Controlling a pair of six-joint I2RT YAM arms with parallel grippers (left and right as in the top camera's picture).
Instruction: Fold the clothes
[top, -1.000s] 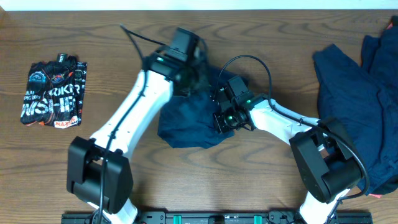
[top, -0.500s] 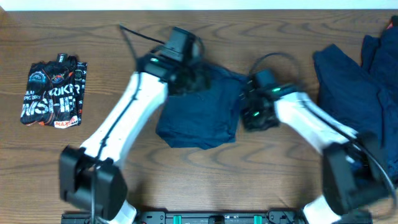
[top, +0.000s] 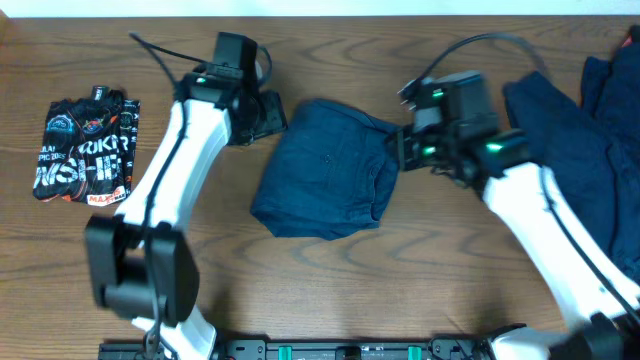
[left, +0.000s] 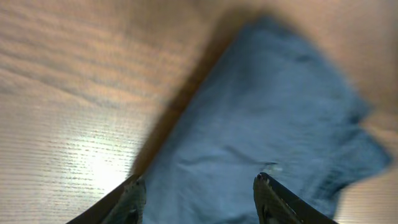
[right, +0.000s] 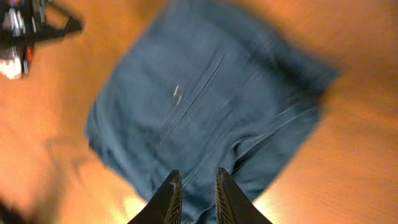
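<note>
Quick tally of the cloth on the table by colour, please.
folded navy garment, centre: 1
loose navy heap, right: 1, pieces inside cannot be told apart
black printed garment, folded, left: 1
Total: 3

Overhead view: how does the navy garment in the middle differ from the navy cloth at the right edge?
The middle garment is folded into a compact bundle; the right-edge cloth lies spread and rumpled. The middle garment is wholly in view; the right-edge cloth runs out of frame. Both are plain dark navy on the wooden table.
</note>
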